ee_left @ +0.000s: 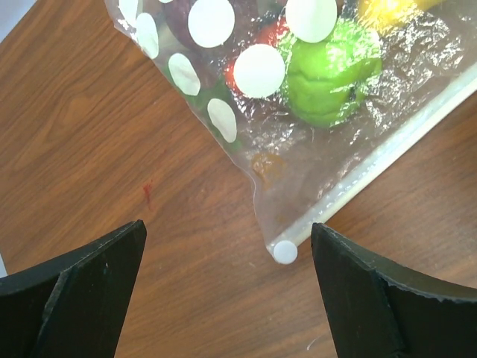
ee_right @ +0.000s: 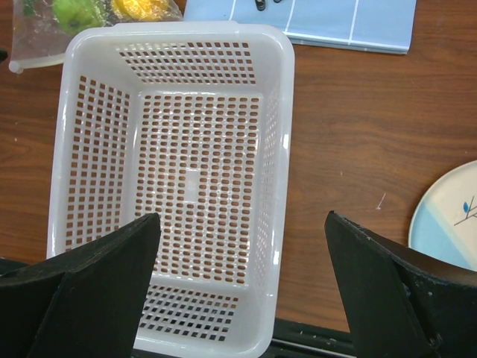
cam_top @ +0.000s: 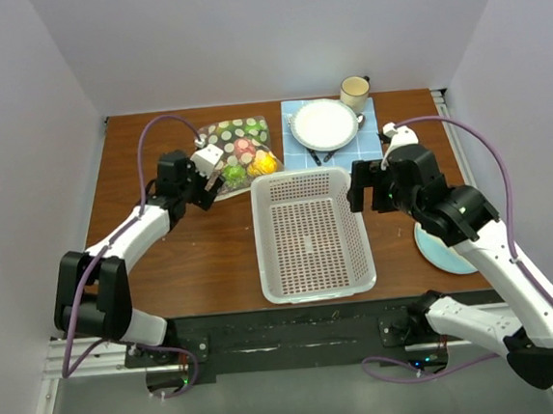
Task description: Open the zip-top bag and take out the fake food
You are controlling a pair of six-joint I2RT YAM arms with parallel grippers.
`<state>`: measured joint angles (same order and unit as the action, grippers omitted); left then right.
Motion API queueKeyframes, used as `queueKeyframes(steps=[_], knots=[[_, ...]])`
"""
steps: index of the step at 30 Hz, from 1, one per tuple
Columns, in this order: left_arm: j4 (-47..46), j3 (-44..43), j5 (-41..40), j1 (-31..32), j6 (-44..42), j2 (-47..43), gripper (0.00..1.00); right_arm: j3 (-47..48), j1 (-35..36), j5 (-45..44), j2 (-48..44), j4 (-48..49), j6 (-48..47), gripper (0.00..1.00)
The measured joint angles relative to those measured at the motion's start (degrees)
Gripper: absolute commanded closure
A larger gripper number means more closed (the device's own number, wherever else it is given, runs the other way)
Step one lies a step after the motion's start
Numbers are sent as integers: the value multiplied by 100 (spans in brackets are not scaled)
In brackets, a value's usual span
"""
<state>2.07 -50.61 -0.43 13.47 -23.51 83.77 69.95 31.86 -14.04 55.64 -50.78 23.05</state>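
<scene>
— Where is the zip-top bag [cam_top: 232, 135]?
— Flat by the far edge, left of centre; the fake food [ee_left: 328, 71] sits inside it.
— And the arms?
— The left gripper [ee_left: 227, 231] hangs over the bag's near corner, fingers spread wide, holding nothing; the right gripper [ee_right: 242, 224] is likewise spread, above the white basket [ee_right: 286, 142] mid-worktop.

basket [cam_top: 310, 238]: sat mid-way across the worktop [cam_top: 194, 263], toward its near edge.
zip-top bag [cam_top: 235, 138]: lay behind the basket's left corner, the fake food [cam_top: 265, 162] inside it.
mat [cam_top: 296, 155]: lay right of the bag, carrying a plate [cam_top: 324, 123].
mug [cam_top: 355, 92]: stood on the mat's far right corner.
second plate [cam_top: 435, 249]: lay right of the basket.
</scene>
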Motion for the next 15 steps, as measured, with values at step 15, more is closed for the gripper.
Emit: queueKeyframes(steps=[15], knots=[[-455,437,232,0,2,614,5,-35,39,0,184,192,-2,6]])
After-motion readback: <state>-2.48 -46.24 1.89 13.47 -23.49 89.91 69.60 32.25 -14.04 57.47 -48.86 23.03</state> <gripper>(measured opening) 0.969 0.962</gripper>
